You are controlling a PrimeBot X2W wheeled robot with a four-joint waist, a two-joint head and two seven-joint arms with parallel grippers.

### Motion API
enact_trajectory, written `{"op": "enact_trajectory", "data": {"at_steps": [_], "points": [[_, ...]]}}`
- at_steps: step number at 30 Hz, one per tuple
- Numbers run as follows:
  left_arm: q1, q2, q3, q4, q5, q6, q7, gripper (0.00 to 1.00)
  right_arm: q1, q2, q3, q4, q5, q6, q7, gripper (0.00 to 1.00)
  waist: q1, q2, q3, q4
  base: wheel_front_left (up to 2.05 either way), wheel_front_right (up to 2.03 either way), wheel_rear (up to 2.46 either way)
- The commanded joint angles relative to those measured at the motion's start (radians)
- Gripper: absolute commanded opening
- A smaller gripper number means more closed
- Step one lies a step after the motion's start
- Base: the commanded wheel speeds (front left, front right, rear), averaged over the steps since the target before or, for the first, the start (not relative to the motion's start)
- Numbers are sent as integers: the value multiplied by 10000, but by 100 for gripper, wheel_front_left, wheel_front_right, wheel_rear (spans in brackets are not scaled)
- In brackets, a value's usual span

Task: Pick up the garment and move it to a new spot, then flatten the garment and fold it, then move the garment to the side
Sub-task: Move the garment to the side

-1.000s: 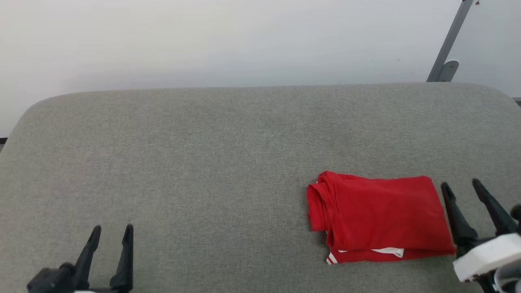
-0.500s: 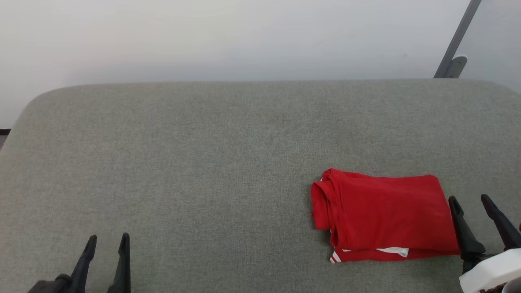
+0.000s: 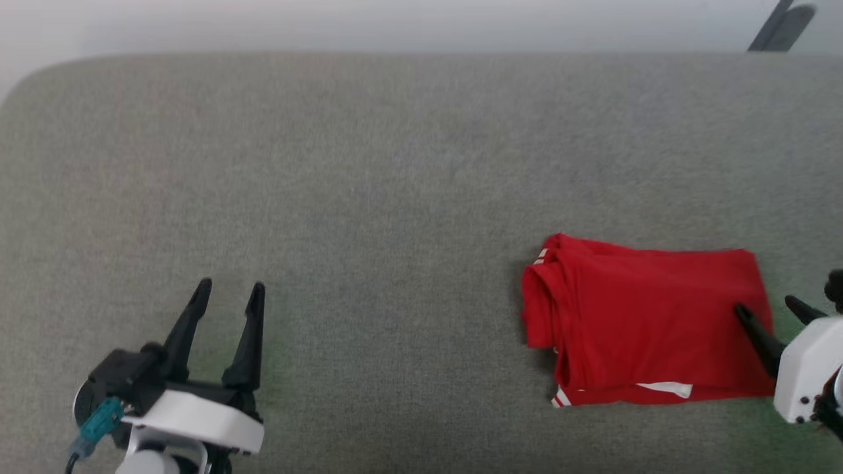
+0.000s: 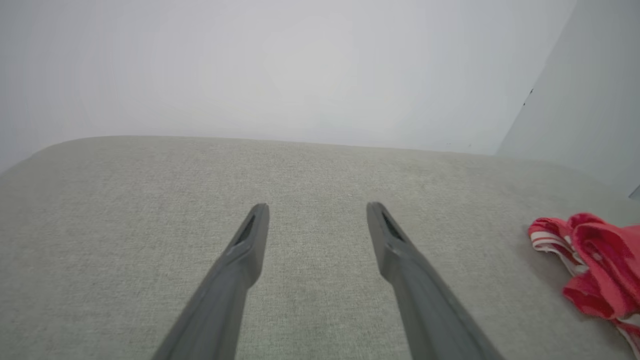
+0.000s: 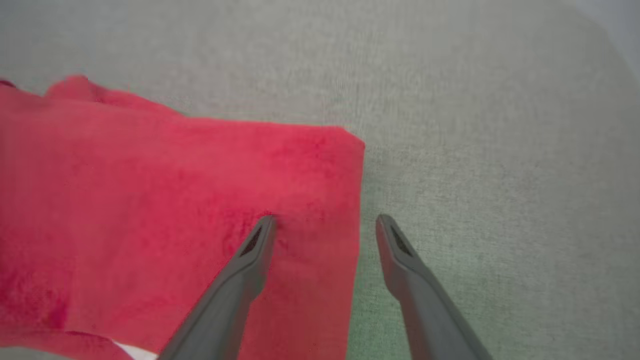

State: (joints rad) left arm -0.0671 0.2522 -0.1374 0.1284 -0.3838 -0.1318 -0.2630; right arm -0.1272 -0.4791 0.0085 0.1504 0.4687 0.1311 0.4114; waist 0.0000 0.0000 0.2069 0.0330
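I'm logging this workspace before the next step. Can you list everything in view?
garment: one, bright red with white striped trim, folded, on the surface's right near part.
padded surface: one, grey fabric, under everything.
wall: one, white, behind the surface.
metal bar: one, grey, slanted, far right by the wall.
left gripper: one, black fingers, open, over bare surface at near left.
cable plug: one, teal, on the left wrist.
right gripper: one, black fingers, open, astride the garment's right edge.

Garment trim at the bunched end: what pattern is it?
Thin red-and-white stripes on an otherwise plain red garment; clearest in the left wrist view.
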Motion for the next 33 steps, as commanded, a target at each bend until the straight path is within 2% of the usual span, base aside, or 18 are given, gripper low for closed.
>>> {"op": "enact_trajectory", "data": {"at_steps": [1, 6, 9, 10, 11, 12, 13, 18, 22, 27, 33], "points": [[-234, 21, -88, 40, -125, 28, -19, 100, -135, -165, 127, 55, 150, -8, 425, 100, 0, 0, 441, 159, 0, 0, 0], [-749, 100, -382, 97, -236, 28, -19, 100, -457, -415, 498, 203, 425, -6, 2199, 100, 0, 0, 976, 288, 0, 0, 0], [-1003, 126, -483, 118, -291, 28, -19, 100, -511, -170, 459, 303, 470, -6, 2642, 100, 0, 0, 1221, 334, 0, 0, 0], [-1042, 143, -499, 118, -310, 28, -19, 100, -494, -85, 489, 311, 445, -6, 2713, 47, 0, 0, 1269, 329, 0, 0, 0], [-1080, 171, -492, 119, -336, 28, -19, 100, -500, 27, 464, 315, 443, -6, 2699, 29, 0, 0, 1309, 306, 0, 0, 0], [-1080, 171, -492, 119, -336, 28, -19, 100, -500, 27, 464, 315, 443, -6, 2699, 29, 0, 0, 1309, 306, 0, 0, 0], [-1132, 193, -479, 117, -346, 28, -19, 100, -496, 170, 401, 345, 479, -6, 2683, 0, 0, 0, 1339, 267, 0, 0, 0], [-1200, 382, -394, 35, -313, 28, -19, 100, -620, 365, -40, 312, 390, -34, 2301, 0, 0, 0, 1474, -233, 0, 0, 0], [-1398, 680, -300, -150, -264, 28, -19, 100, -725, 310, -820, 156, 300, -40, 1786, 0, 0, 0, 1726, -847, 0, 0, 0], [-1973, 1309, -400, -467, -290, 28, -18, 100, -954, 174, -2105, 29, 40, -27, 1046, 0, 0, 0, 2404, -1585, 0, 0, 0], [-3483, 2024, -950, -836, -523, 28, -19, 100, -1868, -24, -3918, 832, -918, -27, -132, 0, 0, 0, 3480, -2035, 0, 0, 0]]}}
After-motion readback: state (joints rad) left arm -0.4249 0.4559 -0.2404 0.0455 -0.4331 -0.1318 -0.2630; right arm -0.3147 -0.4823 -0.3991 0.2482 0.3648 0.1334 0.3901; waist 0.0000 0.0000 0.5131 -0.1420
